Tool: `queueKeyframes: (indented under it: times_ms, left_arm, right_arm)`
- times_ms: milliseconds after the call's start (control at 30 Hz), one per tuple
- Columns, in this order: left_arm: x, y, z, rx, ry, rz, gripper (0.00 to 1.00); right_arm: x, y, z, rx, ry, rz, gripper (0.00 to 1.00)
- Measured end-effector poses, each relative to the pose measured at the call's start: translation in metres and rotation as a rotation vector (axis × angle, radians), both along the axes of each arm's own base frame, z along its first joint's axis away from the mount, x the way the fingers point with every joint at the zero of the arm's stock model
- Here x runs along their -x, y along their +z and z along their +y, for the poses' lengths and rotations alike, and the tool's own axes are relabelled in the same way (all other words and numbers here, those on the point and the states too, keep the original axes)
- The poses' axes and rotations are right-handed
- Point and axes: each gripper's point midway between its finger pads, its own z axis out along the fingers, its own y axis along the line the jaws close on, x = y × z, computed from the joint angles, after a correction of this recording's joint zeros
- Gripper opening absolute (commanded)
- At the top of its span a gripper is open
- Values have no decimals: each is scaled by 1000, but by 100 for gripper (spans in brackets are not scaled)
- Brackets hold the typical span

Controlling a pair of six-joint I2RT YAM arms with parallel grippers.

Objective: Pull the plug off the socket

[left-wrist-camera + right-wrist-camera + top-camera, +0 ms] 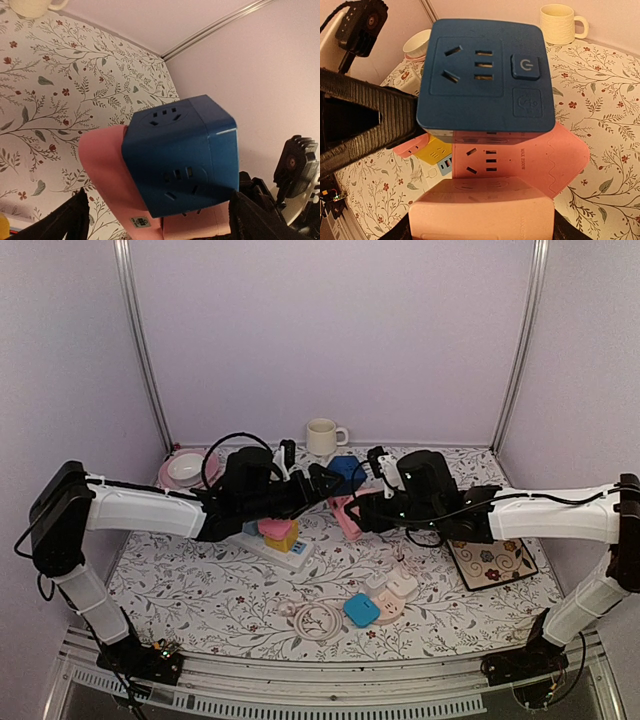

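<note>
1. Top view: the left gripper (336, 480) and right gripper (358, 508) cover the spot where the cube (347, 468) meets the socket (347, 524). Whether its pins sit in cannot be told.
2. Left wrist view: the bottom edge cuts off the left fingers (67, 220) and the socket's lower part. The cube hides much of the socket.
3. There, the top edge crops the cup (30, 6).
4. The socket's label (140, 222) is too small to read.
5. Right wrist view: the socket's near block runs off the bottom edge and hides nearly all of the right fingers.
6. Only part of the yellow plug (437, 157) shows beside the socket.
7. The cube partly hides the bowl (420, 42).
</note>
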Motion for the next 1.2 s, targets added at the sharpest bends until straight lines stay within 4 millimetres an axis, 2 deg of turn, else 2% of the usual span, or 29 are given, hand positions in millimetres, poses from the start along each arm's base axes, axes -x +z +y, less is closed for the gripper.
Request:
queueKeyframes:
  times_ms: [133, 267, 433, 833, 1200]
  left_arm:
    - [8, -8, -1, -7, -18, 6, 95]
    - [15, -14, -1, -18, -26, 12, 87]
    - [14, -9, 0, -7, -11, 0, 79]
    - [13, -7, -6, 43, -12, 18, 54]
    - [10, -9, -12, 65, -8, 32, 1]
  right_arm:
    - [0, 7, 0, -19, -1, -8, 33]
    - [2, 22, 2, -63, 9, -28, 32]
    - [7, 37, 6, -111, 44, -37, 32]
    - [11, 29, 8, -165, 70, -22, 32]
    - [7, 24, 3, -163, 52, -26, 32]
